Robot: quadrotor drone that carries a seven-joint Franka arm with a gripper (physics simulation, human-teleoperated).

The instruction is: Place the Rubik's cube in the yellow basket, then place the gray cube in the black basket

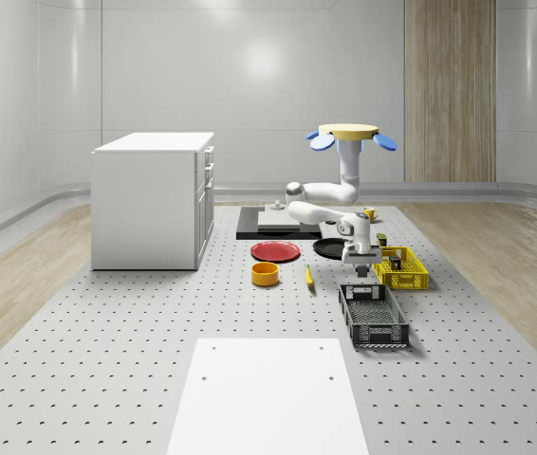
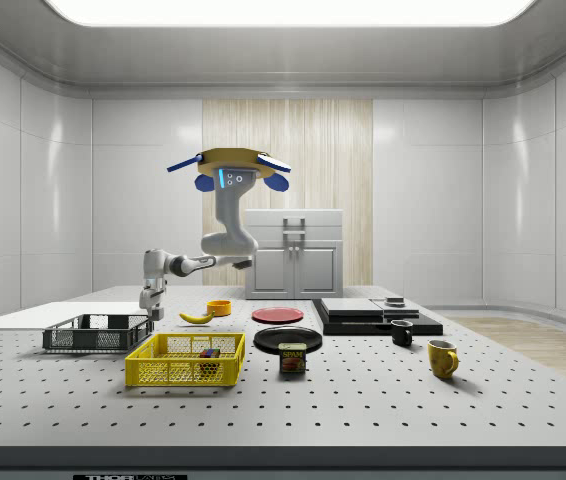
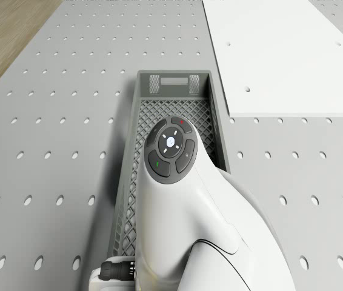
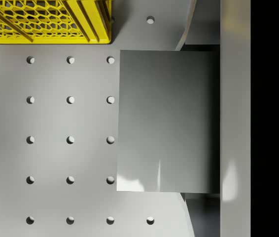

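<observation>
Our drone (image 1: 349,133) hovers above the far part of the table (image 1: 107,379), and the arm bends down and forward from it. The pincer (image 1: 359,258) hangs low, near the surface, in the gap between the two baskets. It is clenched on the gray cube (image 4: 166,121): in the wrist view the fingers (image 4: 203,29) press on two opposite faces of it.

Directly below the cube we see bare perforated table. The corner of the yellow basket (image 1: 403,282) lies near the pincer on one side, apart from the cube, with a strip of free table between them. Inside this basket we see the Rubik's cube (image 2: 209,353).

The black basket (image 3: 174,82) begins just beside the pincer, on the side away from the drone, and stretches away from it lengthwise. Its nearest end wall is close to the held cube, and we cannot tell whether the cube is already over this rim.

Behind the pincer, toward the drone, lies a black plate (image 1: 330,248). A banana (image 1: 308,276) lies on the side opposite the yellow basket, well apart, with open table in between.
</observation>
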